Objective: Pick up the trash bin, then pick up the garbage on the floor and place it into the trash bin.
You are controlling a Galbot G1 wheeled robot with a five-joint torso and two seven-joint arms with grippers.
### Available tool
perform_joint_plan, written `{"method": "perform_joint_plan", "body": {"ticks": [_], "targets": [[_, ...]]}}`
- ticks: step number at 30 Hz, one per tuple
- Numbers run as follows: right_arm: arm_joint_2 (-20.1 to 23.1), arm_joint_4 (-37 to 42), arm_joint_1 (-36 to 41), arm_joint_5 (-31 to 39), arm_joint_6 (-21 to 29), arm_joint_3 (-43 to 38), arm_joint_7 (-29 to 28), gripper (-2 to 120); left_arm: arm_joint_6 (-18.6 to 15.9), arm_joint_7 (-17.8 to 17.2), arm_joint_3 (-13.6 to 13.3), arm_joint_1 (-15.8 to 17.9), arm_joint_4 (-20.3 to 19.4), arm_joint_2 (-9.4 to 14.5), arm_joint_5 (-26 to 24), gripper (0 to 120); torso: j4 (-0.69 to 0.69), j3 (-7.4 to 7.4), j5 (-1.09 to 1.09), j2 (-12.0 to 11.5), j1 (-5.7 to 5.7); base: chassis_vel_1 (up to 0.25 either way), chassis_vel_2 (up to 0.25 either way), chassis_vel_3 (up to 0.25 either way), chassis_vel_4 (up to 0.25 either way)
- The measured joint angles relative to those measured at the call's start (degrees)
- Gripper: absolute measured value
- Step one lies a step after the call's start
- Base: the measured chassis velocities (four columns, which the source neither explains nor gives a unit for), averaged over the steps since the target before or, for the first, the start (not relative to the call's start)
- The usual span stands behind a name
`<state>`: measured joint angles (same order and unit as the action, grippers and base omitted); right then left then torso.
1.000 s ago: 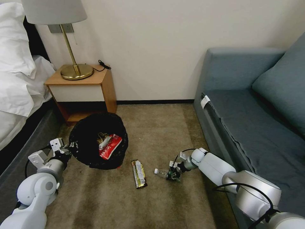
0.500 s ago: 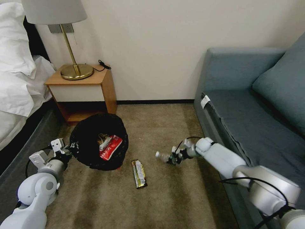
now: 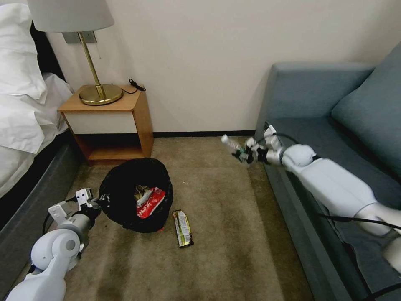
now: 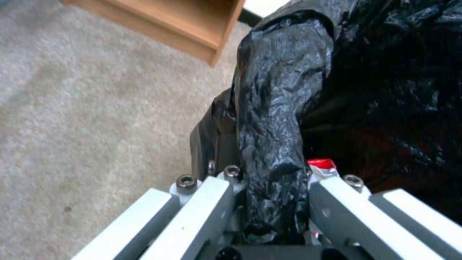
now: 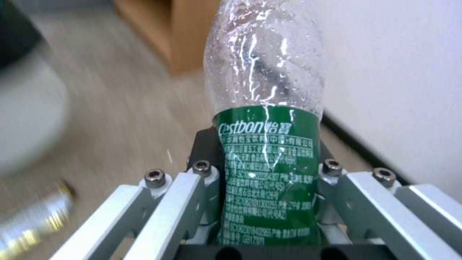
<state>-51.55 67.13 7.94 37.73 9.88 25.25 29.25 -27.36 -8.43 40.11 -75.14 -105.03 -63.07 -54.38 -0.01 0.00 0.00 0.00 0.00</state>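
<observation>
A blue-grey sofa (image 3: pixel 334 138) fills the right side of the room, a bed (image 3: pixel 21 104) with white bedding the left, and a wooden nightstand (image 3: pixel 109 121) with a brass lamp (image 3: pixel 90 54) stands against the wall between them. The floor is brown carpet (image 3: pixel 217 234).

The trash bin (image 3: pixel 135 193), wrapped in its glossy black bag, is held up off the carpet in front of the nightstand. The left gripper (image 3: pixel 90 200) is at the bin's left rim, and the left wrist view shows its fingers (image 4: pixel 212 202) clenched on a wrinkled fold of the bag's rim, which runs up between them. Inside the bin lie a red-and-white snack packet (image 3: pixel 150 201) and a brown paper scrap (image 3: pixel 140 191).

The dark gold-printed wrapper (image 3: pixel 182 228) lies flat on the carpet just right of the bin.

The right gripper (image 3: pixel 246 154) is raised in the air beside the sofa's front corner. Its fingers (image 5: pixel 183 202) grasp the small clear bottle (image 5: pixel 265 137) around the green label, with the clear end projecting out beyond the fingertips, well apart from the bin.
</observation>
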Motion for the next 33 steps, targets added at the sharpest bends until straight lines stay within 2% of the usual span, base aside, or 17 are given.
{"method": "perform_joint_plan", "body": {"ticks": [3,5,9,10,14,17,25,33], "targets": [[0.3,2.8,-0.3,2.5,0.4,0.0,-1.3,21,-0.2,-0.2,-0.2,0.0,-0.2,0.0,-0.1,2,0.01,0.0,-0.01,0.0,0.0,0.0,0.0,0.0,0.0],[1.0,9.4,-1.3,8.4,0.5,1.4,-4.4,21,-0.8,-0.5,-0.6,0.0,-0.7,0.3,-0.7,2,0.01,0.0,-0.01,0.0,0.0,0.0,0.0,0.0,0.0],[1.1,13.8,-2.0,12.5,0.6,2.8,-7.5,21,-1.1,-0.6,-0.9,0.0,-1.1,0.3,-1.1,2,0.01,0.0,-0.01,0.0,0.0,0.0,0.0,0.0,0.0],[0.7,18.1,-3.0,16.6,0.5,5.0,-11.3,21,-1.3,-0.6,-1.1,-0.2,-1.5,0.3,-1.2,2,0.01,0.0,0.0,0.0,0.0,0.0,0.0,0.0,0.0],[-0.1,21.4,-4.0,19.1,0.3,6.7,-13.7,21,-1.5,-0.6,-1.2,-0.4,-1.9,0.1,-1.3,2,0.01,0.0,-0.01,0.0,0.0,0.0,0.0,0.0,0.0],[-2.5,26.6,-6.9,22.6,-1.4,10.2,-16.0,21,-1.9,-0.7,-1.6,-1.1,-2.8,-0.3,-1.3,2,0.02,0.0,-0.01,0.0,0.0,0.0,0.0,0.0,0.0],[-5.4,31.4,-9.1,24.6,-3.0,14.4,-17.1,21,-2.4,-1.2,-1.9,-1.8,-3.8,-1.6,-1.4,2,0.01,0.0,-0.01,0.0,0.0,0.0,0.0,0.0,0.0],[-5.9,36.1,-7.9,24.4,-3.4,19.0,-18.2,21,-2.5,-1.3,-1.4,-2.2,-4.0,-2.4,-0.9,2,0.01,0.0,-0.01,0.0,0.0,0.0,0.0,0.0,0.0]]}}
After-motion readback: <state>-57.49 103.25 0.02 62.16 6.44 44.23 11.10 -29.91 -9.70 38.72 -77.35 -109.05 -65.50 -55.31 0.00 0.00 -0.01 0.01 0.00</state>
